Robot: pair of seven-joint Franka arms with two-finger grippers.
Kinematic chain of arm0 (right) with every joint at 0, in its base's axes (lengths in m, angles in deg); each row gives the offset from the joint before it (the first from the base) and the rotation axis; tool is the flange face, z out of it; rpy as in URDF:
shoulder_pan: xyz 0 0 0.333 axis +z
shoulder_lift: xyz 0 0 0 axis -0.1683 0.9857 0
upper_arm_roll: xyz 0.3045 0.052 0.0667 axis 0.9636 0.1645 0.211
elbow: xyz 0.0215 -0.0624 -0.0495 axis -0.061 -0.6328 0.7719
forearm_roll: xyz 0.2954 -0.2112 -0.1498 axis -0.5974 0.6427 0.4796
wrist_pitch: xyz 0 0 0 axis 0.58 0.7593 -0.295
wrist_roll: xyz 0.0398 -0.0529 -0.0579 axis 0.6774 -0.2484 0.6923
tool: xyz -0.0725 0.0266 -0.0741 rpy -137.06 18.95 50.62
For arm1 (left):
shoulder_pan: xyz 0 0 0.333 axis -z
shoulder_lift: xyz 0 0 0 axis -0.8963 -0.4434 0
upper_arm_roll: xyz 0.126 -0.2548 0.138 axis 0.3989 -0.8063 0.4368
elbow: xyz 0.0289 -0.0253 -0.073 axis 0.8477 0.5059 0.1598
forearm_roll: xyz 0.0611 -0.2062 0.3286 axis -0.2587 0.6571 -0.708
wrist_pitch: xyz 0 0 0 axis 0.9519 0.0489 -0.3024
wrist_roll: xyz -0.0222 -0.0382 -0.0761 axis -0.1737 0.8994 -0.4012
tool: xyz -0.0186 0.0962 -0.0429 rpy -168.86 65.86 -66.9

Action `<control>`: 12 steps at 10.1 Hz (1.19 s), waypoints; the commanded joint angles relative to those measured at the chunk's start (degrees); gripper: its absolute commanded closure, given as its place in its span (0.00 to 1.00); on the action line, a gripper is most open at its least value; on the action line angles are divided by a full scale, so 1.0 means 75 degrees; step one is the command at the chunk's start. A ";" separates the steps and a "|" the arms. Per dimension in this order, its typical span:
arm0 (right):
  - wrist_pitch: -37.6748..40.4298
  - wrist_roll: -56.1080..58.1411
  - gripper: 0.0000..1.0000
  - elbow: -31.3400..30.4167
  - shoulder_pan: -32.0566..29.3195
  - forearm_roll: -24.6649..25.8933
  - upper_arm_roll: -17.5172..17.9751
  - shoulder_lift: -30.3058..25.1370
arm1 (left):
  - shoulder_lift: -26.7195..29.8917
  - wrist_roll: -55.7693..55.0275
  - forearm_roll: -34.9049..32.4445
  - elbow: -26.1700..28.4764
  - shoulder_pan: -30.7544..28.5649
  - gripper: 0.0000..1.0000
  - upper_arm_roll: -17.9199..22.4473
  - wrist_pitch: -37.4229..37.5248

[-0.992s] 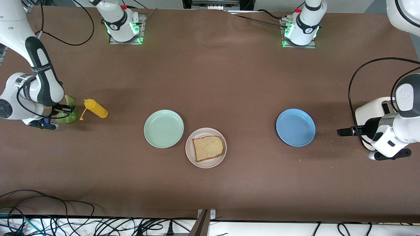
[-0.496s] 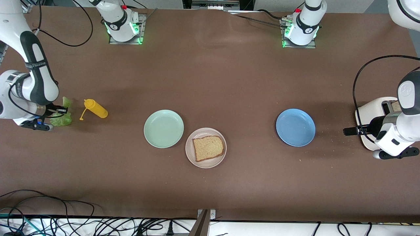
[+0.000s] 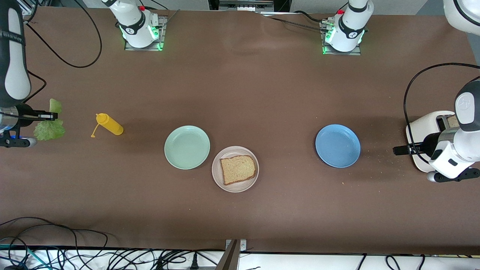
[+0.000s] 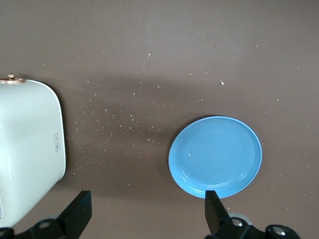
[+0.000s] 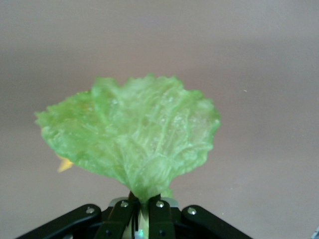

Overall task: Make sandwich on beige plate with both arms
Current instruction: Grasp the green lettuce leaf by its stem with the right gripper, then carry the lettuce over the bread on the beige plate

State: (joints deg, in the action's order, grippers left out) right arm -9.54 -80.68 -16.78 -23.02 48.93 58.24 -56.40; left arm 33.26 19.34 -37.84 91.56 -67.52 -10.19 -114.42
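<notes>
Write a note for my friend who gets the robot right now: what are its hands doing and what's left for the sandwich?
Right hand: shut on the lettuce leaf, up in the air over the right arm's end of the table, by the yellow squeeze bottle.
Left hand: open, holding nothing, between the white toaster and the blue plate.
Done: one bread slice lies on the beige plate, next to the mint-green plate.
Left: lettuce onto that slice, then a second slice on top; one seems to sit in the toaster.

High front cam facing robots; wrist cams close, downward; shared: blue plate [image 3: 338, 146] [image 4: 215, 156].
</notes>
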 commanded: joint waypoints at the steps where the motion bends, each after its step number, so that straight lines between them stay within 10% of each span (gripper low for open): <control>1: 0.0513 0.0008 1.00 0.0932 -0.0015 0.0008 0.1269 0.0261 | 0.0221 -0.0028 -0.0267 0.0080 0.0079 0.00 -0.0076 0.0038; 4: -0.0386 -0.0576 1.00 0.1016 0.0859 0.0031 0.2597 0.0459 | 0.0303 0.0343 -0.0267 0.0127 0.0126 0.00 -0.0274 0.0061; 12: -0.4850 -0.0496 1.00 0.1016 0.4026 0.2594 0.2540 0.2930 | 0.0291 0.0804 -0.0372 0.0162 0.0138 0.00 -0.0264 0.0061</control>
State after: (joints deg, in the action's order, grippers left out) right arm -42.49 -85.30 -11.36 5.27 64.45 77.46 -37.75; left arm 34.40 24.32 -38.15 91.87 -66.57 -11.94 -114.31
